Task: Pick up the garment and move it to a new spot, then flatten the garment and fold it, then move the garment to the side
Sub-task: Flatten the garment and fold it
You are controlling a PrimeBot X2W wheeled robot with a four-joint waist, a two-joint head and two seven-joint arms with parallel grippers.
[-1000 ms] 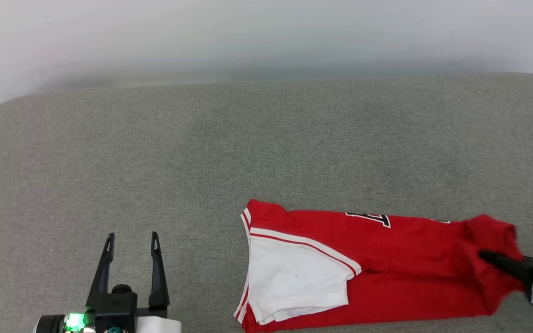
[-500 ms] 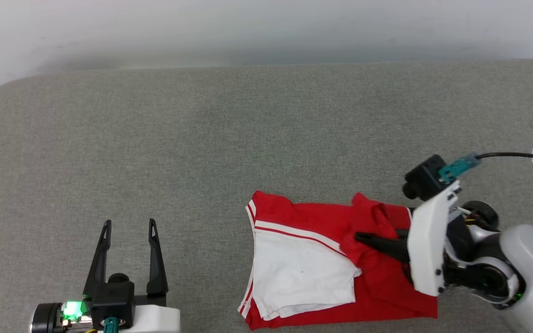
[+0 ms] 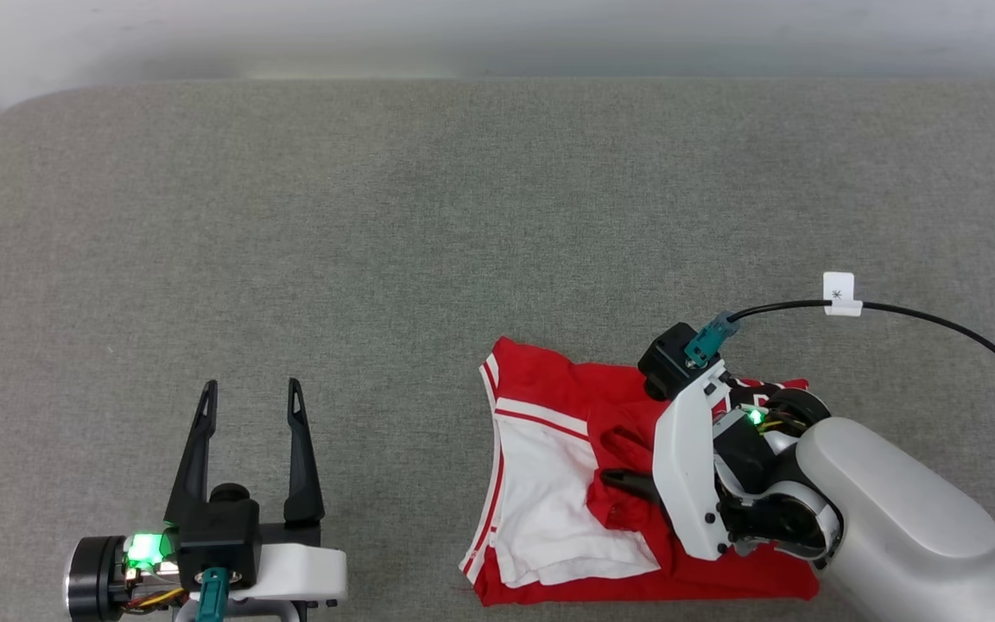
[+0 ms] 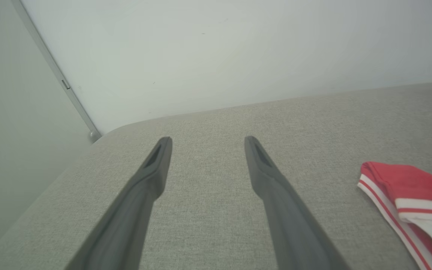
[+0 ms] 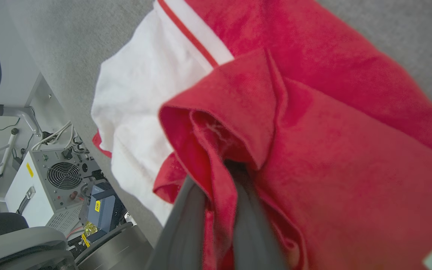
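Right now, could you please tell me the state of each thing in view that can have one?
garment: lying on the grey cushion, partly folded, one red edge bunched and lifted.
left claw: open, empty, apart from the garment.
right claw: shut on the garment's red edge.

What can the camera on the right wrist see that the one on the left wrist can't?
Right wrist view: the right gripper, close up, shut on a bunched red fold of the garment, and a white box with a fan grille beyond the edge of the grey cushion. Left wrist view: the left gripper, open and holding nothing, with a pale wall behind it. Both: the red and white garment lying on the grey cushion.
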